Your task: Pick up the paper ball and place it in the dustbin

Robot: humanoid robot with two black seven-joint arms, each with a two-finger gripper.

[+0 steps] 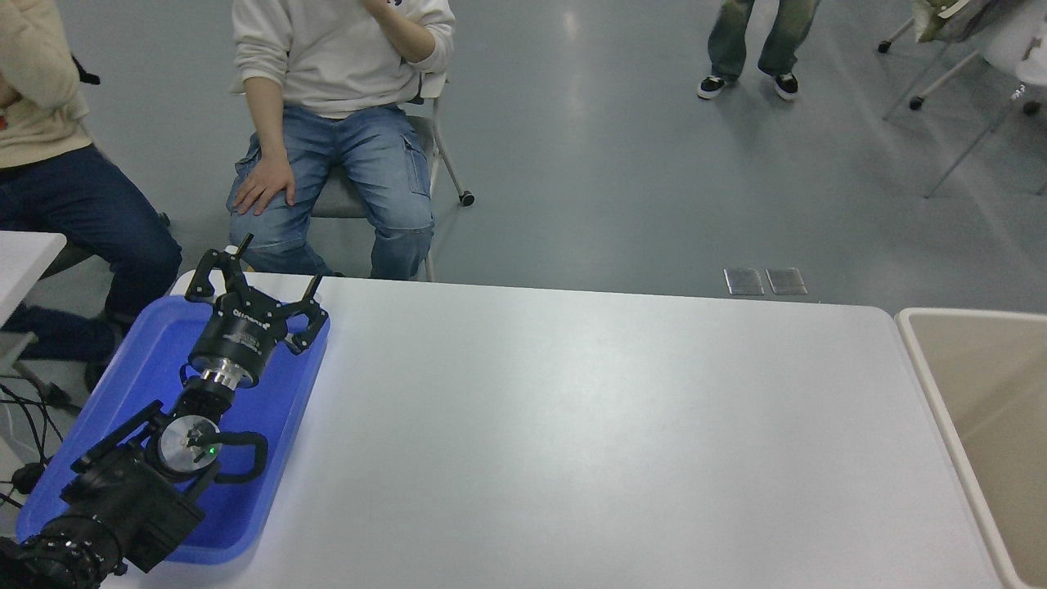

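Currently my right gripper and the paper ball are sitting out of view, so their relation to the dustbin [924, 360] at far right is untellable; left gripper [249, 288] is idling spread over the blue tray [147, 360].

From my remote seat, the only task item I can see is the dustbin [928, 360]. It is a large beige plastic bin with a thick pale cream rim and a rounded far corner, standing upright just beside the right end of the white desk [589, 442], its rim close against the desk edge. Only its left part shows; the rest runs off the right and bottom edges. The visible inside is plain beige. The paper ball is out of view.
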